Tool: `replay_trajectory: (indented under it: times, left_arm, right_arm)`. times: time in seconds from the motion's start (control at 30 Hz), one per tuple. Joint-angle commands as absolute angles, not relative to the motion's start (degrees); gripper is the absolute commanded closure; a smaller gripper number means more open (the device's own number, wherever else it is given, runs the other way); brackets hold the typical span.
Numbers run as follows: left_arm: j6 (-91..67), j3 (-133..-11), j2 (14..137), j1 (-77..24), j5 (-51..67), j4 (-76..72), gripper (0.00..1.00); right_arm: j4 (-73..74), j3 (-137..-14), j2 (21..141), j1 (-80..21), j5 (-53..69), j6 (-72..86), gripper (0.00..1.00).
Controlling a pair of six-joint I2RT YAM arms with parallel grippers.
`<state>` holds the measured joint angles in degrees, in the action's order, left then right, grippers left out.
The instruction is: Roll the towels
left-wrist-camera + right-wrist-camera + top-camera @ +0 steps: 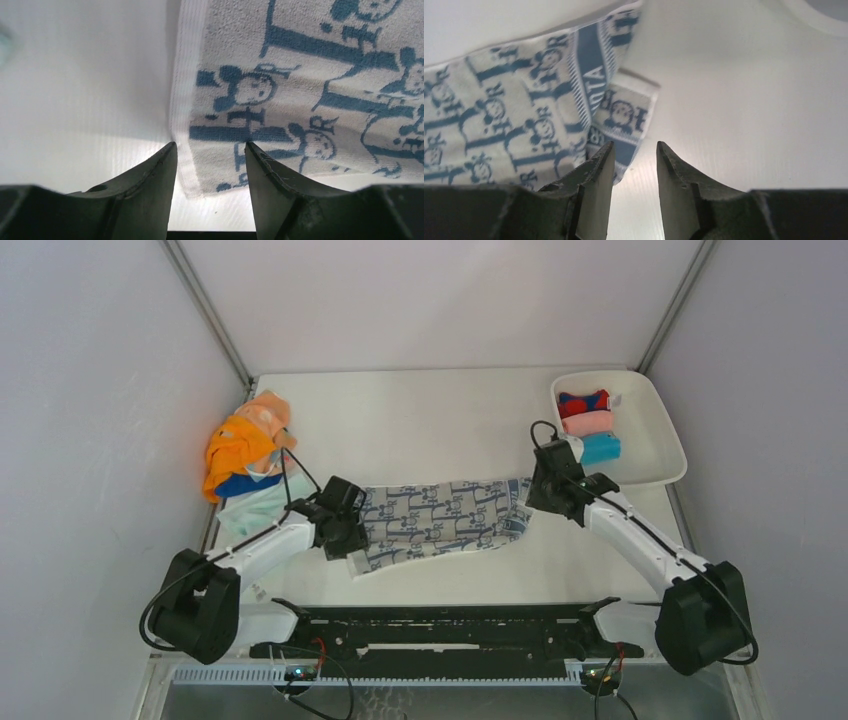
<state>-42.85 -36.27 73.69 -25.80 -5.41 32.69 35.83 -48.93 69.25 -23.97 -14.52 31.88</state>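
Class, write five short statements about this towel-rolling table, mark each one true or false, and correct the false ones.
1. The printed towel lies spread out between the two arms. True.
2. The white tray holds five rolled towels. False: the tray holds three, red-and-blue, pink and bright blue.
3. The right gripper has its fingers clamped on the towel. False: they stand apart, with bare table between them.
4. A heap of unrolled towels sits at the table's left side. True.
5. The left gripper is open over the printed towel's corner. True.

Looped terry-cloth towel (300,75), smooth matt table (75,100)
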Motion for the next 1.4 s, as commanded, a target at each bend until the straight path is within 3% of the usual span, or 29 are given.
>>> replay_trajectory:
  times: [0.0,0.27,0.7,1.37]
  left_arm:
    - [-42.01,-36.37,68.93,-25.31,-6.96,37.7,0.41]
    - [-41.15,-40.55,68.32,-25.4,-5.61,38.96,0.39]
    - [-45.89,-33.76,60.29,-25.48,-5.34,42.94,0.37]
    - [-48.73,-34.06,60.89,-31.03,-8.71,47.94,0.37]
  right_arm:
    - [29.28,-47.22,72.95,-17.75,-11.07,30.77,0.65]
    - [22.79,-47.91,84.38,-16.34,-10.11,29.74,0.64]
    - [24.52,-48.63,91.36,-18.0,-12.2,29.21,0.63]
    - [23.39,-49.75,87.58,-17.05,-9.13,27.68,0.64]
